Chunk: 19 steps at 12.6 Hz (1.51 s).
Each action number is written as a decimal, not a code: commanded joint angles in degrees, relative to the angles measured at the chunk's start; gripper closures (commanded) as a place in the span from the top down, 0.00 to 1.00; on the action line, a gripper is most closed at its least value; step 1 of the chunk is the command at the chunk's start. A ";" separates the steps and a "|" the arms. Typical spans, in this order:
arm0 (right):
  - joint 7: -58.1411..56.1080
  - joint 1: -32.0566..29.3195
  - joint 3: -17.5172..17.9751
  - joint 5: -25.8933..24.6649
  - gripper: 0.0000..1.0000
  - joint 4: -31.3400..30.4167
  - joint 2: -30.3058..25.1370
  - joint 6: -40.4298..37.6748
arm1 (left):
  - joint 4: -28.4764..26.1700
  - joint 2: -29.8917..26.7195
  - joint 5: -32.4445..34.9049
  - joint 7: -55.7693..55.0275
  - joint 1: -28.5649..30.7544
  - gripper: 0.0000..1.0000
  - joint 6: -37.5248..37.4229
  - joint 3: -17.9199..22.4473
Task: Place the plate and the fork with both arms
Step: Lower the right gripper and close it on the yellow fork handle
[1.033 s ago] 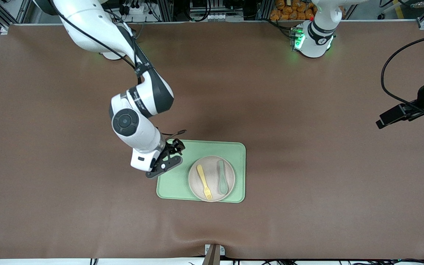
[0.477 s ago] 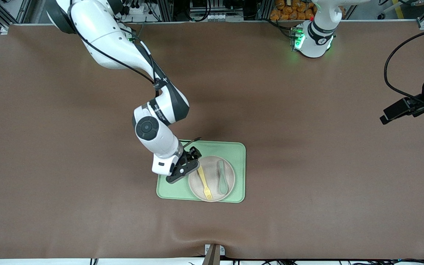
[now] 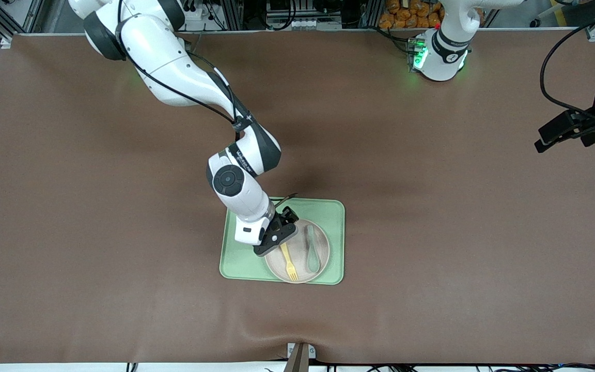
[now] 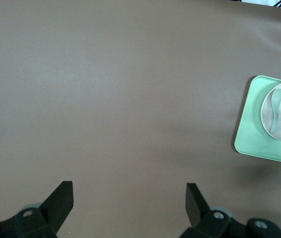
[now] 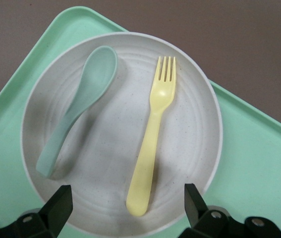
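We see the green tray (image 3: 328, 212) on the worktop (image 3: 432, 232); on it stands the plate (image 3: 323, 247), which holds the fork (image 3: 288, 262) and a grey-green spoon (image 3: 311, 252) side by side. Our right tool (image 3: 277, 238) hovers over the plate, fingers apart. Our left tool (image 4: 129, 198) waits well away from the tray, fingers apart, holding nothing.

No legible text, label, brand, number or sign anywhere. Dark band on right arm wrist link (image 3: 240, 157) carries small pale lettering, too small to read. Round mark on left arm base (image 3: 451, 58) unreadable. Plate (image 5: 190, 148), fork (image 5: 152, 134), spoon (image 5: 78, 106) and tray (image 5: 259, 163) show no print in right wrist view. Worktop (image 4: 105, 99) plain brown in left wrist view.
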 commanded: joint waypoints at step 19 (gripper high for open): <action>-0.73 1.91 -0.02 0.05 1.00 2.42 6.10 10.93 | -1.53 -2.14 1.08 2.29 -0.22 1.00 -1.47 0.71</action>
